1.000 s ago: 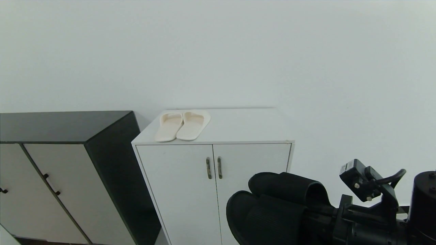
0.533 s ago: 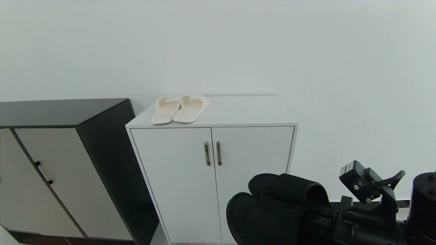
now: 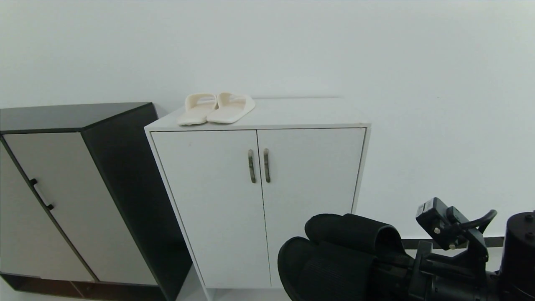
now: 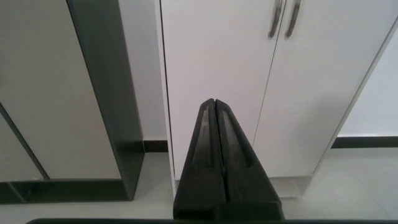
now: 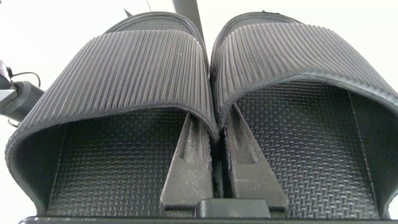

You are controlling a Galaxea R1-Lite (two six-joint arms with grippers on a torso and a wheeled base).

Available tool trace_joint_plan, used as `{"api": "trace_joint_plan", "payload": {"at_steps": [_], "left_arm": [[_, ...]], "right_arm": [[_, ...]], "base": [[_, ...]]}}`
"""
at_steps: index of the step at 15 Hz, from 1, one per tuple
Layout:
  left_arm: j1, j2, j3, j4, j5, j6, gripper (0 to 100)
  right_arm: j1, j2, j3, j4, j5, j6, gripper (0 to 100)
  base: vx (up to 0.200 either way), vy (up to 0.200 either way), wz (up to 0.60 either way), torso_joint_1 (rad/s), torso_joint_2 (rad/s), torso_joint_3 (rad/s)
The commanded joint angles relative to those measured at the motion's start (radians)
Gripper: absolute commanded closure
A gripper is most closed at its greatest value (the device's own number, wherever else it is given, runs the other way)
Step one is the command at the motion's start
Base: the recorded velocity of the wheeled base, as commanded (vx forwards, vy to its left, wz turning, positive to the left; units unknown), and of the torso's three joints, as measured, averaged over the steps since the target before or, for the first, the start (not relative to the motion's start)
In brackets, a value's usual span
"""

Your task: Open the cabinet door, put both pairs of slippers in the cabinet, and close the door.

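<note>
A white two-door cabinet point(image 3: 217, 200) stands against the wall with both doors shut; two metal handles point(image 3: 258, 166) meet at its middle. A cream pair of slippers point(image 3: 215, 108) lies on its top, toward the left. In the head view a black pair of slippers point(image 3: 334, 255) hangs low at the right, in front of the right door. My right gripper point(image 5: 214, 158) is shut on the black slippers point(image 5: 149, 81), pinching their two inner walls together. My left gripper point(image 4: 215, 106) is shut with nothing in it, low before the white cabinet's point(image 4: 217, 68) left door.
A black cabinet with grey doors point(image 3: 62, 196) stands just left of the white one, a narrow gap between them. A plain white wall point(image 3: 418, 104) runs behind, with open floor to the right of the white cabinet.
The head view has sunk lower: both cabinets sit higher in the picture and more of their doors and bases shows. The right arm with the black slippers keeps its place.
</note>
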Motion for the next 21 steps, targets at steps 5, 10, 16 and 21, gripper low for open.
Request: {"api": "trace_joint_plan", "payload": {"at_steps": [5,10,16,21], "left_arm": [[0.001,0.001,0.0,0.0,0.0,-0.001,100],[-0.001,0.001,0.0,0.0,0.0,-0.001,100],[-0.001,0.001,0.0,0.0,0.0,0.001,100],[0.001,0.001,0.0,0.0,0.0,-0.001,100]], "right_arm": [[0.001,0.003,0.001,0.0,0.001,0.0,100],[-0.001,0.01,0.001,0.0,0.001,0.0,100],[-0.001,0.02,0.01,-0.002,0.001,-0.001,100],[0.001,0.02,0.012,-0.002,0.001,-0.001,100]], "base": [[0.0,0.0,0.0,-0.232,0.47,0.224],[0.0,0.0,0.0,-0.226,0.38,0.192],[0.0,0.0,-0.2,-0.05,0.17,0.063],[0.04,0.0,0.0,0.0,0.0,0.004]]}}
